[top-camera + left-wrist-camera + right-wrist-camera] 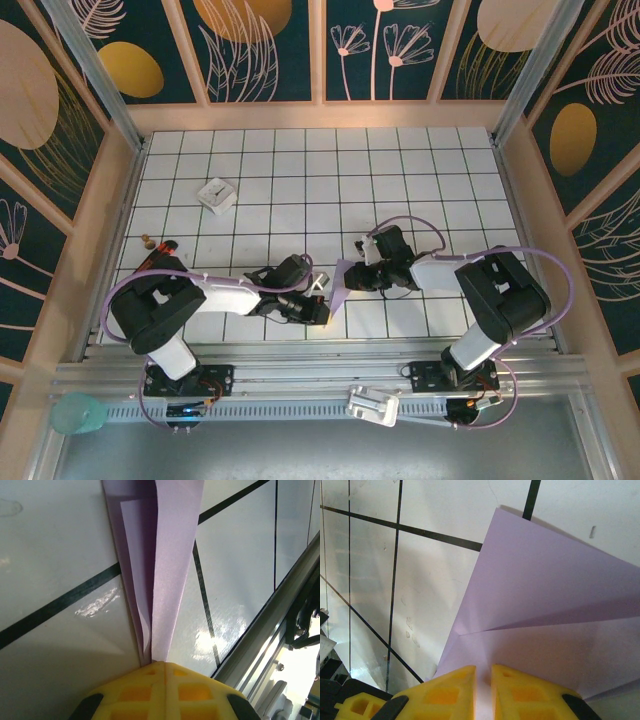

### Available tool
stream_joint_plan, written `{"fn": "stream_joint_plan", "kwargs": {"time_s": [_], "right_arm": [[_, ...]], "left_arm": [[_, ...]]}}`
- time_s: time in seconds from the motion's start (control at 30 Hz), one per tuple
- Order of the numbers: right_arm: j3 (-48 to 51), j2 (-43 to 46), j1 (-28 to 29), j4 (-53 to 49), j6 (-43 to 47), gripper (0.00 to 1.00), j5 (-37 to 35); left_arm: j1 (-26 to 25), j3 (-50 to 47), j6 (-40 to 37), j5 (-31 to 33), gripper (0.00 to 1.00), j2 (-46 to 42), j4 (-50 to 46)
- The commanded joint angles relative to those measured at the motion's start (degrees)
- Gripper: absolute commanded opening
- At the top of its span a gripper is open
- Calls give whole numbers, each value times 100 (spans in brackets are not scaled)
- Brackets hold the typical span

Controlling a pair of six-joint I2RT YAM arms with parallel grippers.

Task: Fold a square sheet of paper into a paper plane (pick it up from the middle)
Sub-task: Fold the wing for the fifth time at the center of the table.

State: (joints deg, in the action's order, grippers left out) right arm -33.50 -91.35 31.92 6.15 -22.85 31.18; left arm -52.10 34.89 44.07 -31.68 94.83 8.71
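Near the front of the tiled table [300, 170], between the two arms, the paper [337, 285] is already folded. Layered flaps and a centre crease show, slim at the left end and broad at the right. I judge the folding well along but unfinished: the wide end is not yet a dart's wings. Whether the paper rests on the tiles or hangs just above them I cannot tell. The left claw [165, 666] is clamped shut on the narrow tip, and the right claw [483, 670], fingers barely apart, is over the broad end
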Motion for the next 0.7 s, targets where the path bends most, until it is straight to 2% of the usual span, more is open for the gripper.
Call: {"fn": "stream_joint_plan", "kwargs": {"time_s": [0.0,0.37,0.67], "right_arm": [[36,-334,-23,-235,61,16,-543],[34,-338,-23,-230,65,16,-552],[27,-359,-20,-226,64,16,-543]], "left_arm": [[-137,-288,-126,-391,0,1,-1088],[-143,-308,-291,-447,0,-58,-1484],[-149,67,-727,-261,0,-311,-2264]]}}
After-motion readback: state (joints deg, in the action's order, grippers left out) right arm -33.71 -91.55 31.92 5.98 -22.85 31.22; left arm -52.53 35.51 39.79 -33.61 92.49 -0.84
